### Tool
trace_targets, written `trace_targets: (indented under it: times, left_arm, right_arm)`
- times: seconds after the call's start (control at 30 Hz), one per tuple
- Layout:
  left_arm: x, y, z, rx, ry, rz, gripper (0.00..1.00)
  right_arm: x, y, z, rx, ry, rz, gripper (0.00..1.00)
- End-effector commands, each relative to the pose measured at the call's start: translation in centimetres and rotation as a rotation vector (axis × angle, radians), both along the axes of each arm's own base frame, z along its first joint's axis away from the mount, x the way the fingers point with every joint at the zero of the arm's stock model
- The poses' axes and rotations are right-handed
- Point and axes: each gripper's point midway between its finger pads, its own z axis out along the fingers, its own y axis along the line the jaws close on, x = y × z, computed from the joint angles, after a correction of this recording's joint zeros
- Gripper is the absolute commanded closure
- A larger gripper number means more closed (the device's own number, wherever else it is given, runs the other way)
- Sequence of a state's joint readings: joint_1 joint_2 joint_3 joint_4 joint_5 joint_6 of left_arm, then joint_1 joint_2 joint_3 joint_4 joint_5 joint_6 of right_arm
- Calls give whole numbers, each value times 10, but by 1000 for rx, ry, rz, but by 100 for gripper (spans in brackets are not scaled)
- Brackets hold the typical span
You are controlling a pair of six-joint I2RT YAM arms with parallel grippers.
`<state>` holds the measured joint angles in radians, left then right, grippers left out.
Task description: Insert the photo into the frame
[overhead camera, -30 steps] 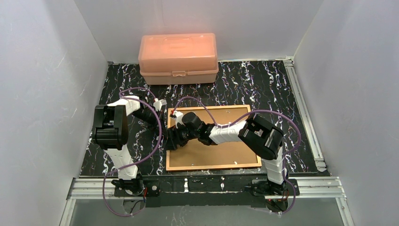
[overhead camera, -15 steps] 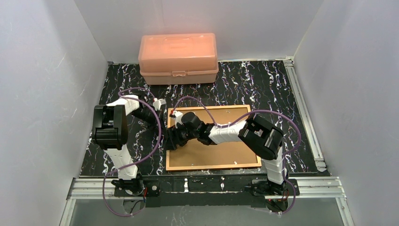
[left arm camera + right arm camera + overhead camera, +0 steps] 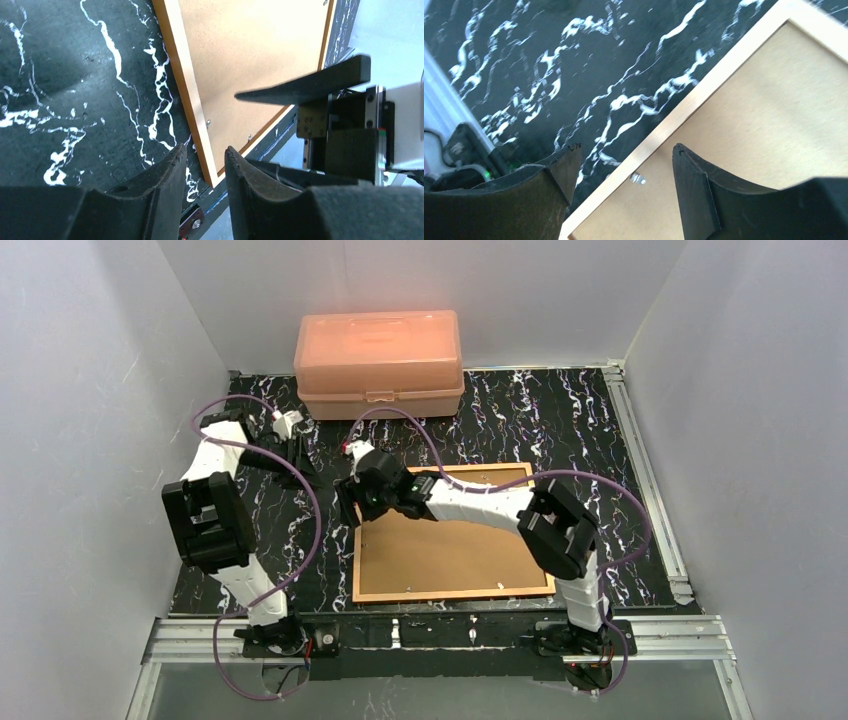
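Observation:
The frame lies flat near the table's front, its thin orange-brown border around a plain brown backing board. The photo is not visible in any view. My right gripper is open and empty at the frame's far left corner. In the right wrist view the right gripper straddles the pale border, one finger over the table and one over the board. My left gripper is open and empty, away from the frame at the back left. In the left wrist view the left gripper sees the frame's border.
A pink translucent plastic box stands shut at the back. A small metal tab sits inside the frame's border. White walls close in left, right and back. A metal rail runs along the table's front edge.
My left gripper has pulled away from the frame's left edge to the back left. My right gripper has moved along the left edge toward the far corner. The frame has not moved.

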<state>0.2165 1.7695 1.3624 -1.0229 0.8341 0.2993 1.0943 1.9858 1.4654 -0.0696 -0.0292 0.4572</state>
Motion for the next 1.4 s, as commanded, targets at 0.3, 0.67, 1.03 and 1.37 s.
trace_targets:
  times: [0.3, 0.67, 1.03, 1.37]
  left_arm:
    - [-21, 12, 25, -11, -29, 19, 67]
    - [-25, 12, 25, -21, -25, 24, 67]
    - [-29, 17, 23, -26, -22, 42, 68]
    - [-31, 15, 17, -44, -15, 49, 67]
  right_arm:
    - [40, -4, -47, -299, -116, -99, 38]
    - [37, 12, -49, -323, -167, -85, 44]
    - [18, 19, -61, -380, -190, -9, 76]
    - [-78, -8, -39, -345, -209, 462, 76]
